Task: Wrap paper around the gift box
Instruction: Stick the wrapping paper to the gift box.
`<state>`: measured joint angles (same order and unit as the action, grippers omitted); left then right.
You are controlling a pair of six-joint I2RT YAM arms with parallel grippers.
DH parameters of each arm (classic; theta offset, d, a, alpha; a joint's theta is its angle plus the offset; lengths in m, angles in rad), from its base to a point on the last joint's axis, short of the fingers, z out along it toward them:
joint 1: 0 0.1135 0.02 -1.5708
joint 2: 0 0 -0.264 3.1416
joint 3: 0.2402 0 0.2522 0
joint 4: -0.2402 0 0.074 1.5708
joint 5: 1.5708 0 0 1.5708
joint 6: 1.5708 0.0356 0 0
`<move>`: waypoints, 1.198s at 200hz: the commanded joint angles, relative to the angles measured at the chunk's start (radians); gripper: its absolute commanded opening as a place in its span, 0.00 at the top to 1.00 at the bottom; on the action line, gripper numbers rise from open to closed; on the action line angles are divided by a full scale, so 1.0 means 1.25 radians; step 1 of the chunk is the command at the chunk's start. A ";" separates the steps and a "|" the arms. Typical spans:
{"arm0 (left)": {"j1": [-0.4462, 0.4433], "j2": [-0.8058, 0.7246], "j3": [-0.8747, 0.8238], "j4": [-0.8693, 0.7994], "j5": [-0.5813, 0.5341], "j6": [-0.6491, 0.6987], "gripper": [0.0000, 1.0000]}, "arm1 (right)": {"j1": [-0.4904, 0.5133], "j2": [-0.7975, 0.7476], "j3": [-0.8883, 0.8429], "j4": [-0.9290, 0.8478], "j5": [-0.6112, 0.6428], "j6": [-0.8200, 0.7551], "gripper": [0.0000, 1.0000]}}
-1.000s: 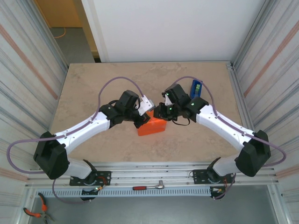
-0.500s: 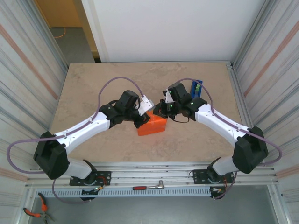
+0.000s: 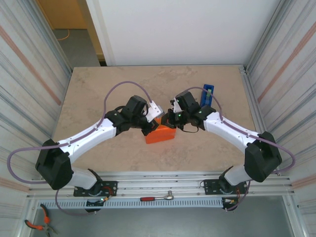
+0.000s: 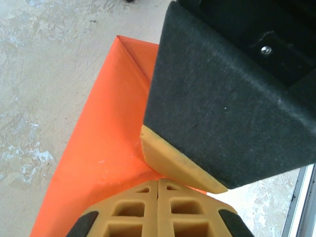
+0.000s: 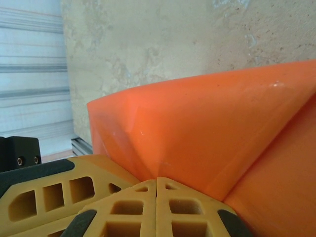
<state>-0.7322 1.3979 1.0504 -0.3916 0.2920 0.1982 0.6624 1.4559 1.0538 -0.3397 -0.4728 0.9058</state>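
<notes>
Folding stage: gift box (image 3: 161, 135), covered in orange paper (image 4: 106, 148), sits mid-table (image 3: 98, 89) between arms. Left gripper (image 3: 150, 126) and right gripper (image 3: 170, 121), both closed, press folds. Next move likely: crease end flap, tape.

Beige marbled tabletop (image 3: 98, 94) enclosed by ribbed metal side panels (image 3: 29, 74). White wall (image 3: 182, 29) seen behind. Grey floor (image 3: 74, 47) glimpsed far left. Light even, diffuse.
</notes>
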 commanded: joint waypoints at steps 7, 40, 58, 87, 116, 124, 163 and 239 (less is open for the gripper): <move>-0.002 0.025 -0.016 -0.043 0.005 0.003 1.00 | 0.012 -0.009 -0.022 -0.024 -0.012 0.003 1.00; -0.003 0.024 -0.016 -0.042 0.005 0.003 1.00 | 0.025 -0.026 -0.024 -0.037 -0.010 -0.008 1.00; -0.002 0.022 -0.015 -0.043 0.005 0.003 1.00 | 0.036 -0.037 -0.026 -0.046 -0.004 -0.011 1.00; -0.002 0.020 -0.016 -0.042 0.006 0.002 1.00 | 0.048 -0.050 -0.038 -0.055 0.005 -0.011 1.00; -0.002 0.020 -0.016 -0.044 0.005 0.004 1.00 | 0.056 -0.059 -0.055 -0.053 0.011 -0.005 1.00; -0.002 0.018 -0.017 -0.044 0.006 0.003 1.00 | 0.058 -0.063 -0.059 -0.053 0.013 -0.003 1.00; -0.002 0.017 -0.016 -0.044 0.004 0.004 1.00 | 0.068 -0.083 -0.079 -0.057 0.026 0.003 1.00; -0.002 0.022 -0.016 -0.041 0.004 0.004 1.00 | 0.067 -0.084 -0.112 -0.042 0.033 0.013 1.00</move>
<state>-0.7303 1.3972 1.0504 -0.3908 0.2947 0.1982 0.7422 1.3624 0.9253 -0.3786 -0.4423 0.9089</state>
